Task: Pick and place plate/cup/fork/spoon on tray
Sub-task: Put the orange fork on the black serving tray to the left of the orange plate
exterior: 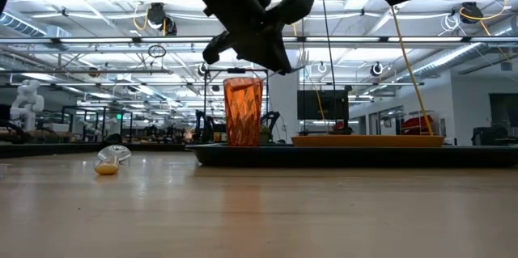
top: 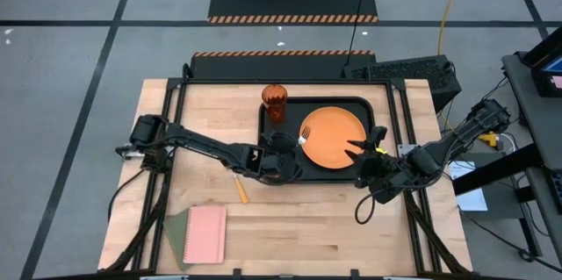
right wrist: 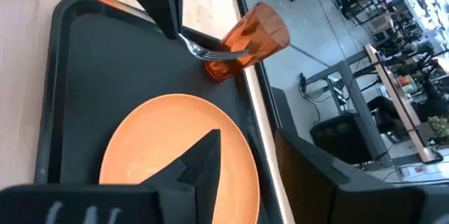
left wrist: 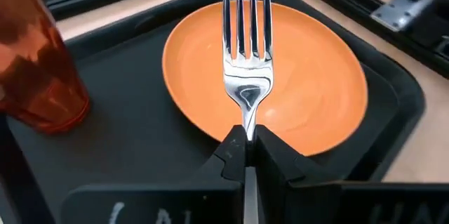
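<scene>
A: Left claw (left wrist: 245, 155) status?
B: I see it clamped on the fork (left wrist: 245, 38), gripped at the neck just below the tines. Tines point out over the plate (left wrist: 295, 76). Fork is in the air, not touching the plate.
A: Where's the left claw over the table (top: 325, 218)?
B: From above, over the near left part of the tray (top: 272, 131), just beside the plate's left edge. In the low view it hangs well above the tray.
A: Right claw (top: 362, 159)?
B: Fingers spread apart, nothing in them. I have it at the tray's right side, both fingertips (right wrist: 200, 155) showing over the plate's edge.
A: Rest of the set?
B: Plate lies flat in the tray, right of centre. Cup (top: 274, 102) stands upright at the tray's far left corner. Spoon (top: 239, 188) lies on the table, off the tray, near its left front. Pink notebook (top: 205, 234) sits further toward the near edge, apart from the set.
</scene>
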Robot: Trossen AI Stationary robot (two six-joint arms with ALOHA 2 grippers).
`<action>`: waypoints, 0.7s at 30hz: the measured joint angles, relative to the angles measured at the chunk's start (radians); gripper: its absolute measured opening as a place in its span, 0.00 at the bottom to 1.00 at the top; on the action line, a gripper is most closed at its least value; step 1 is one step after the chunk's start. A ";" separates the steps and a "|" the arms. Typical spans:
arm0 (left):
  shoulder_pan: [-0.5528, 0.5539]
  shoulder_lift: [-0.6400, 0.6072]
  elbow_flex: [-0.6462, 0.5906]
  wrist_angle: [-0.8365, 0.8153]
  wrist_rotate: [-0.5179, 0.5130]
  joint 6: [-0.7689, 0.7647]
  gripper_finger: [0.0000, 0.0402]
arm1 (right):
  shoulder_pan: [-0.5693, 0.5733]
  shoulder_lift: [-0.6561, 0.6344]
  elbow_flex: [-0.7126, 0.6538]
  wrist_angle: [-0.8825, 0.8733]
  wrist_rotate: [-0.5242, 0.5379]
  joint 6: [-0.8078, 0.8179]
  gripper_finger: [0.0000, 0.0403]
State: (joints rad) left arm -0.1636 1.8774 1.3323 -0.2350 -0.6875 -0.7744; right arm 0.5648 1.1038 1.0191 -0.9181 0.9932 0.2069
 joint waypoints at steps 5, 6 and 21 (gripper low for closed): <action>0.013 0.022 0.001 0.012 -0.077 -0.050 0.03 | 0.000 0.000 0.000 0.001 0.002 -0.036 0.32; 0.017 0.025 0.001 0.004 -0.090 -0.062 0.03 | 0.000 0.000 0.000 0.001 0.008 -0.041 0.32; 0.046 0.183 0.001 0.089 -0.150 -0.279 0.03 | 0.000 -0.014 -0.089 0.076 0.067 -0.071 0.32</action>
State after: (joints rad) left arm -0.1173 2.0603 1.3331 -0.1462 -0.8376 -1.0533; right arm 0.5644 1.0900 0.9300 -0.8420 1.0601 0.1355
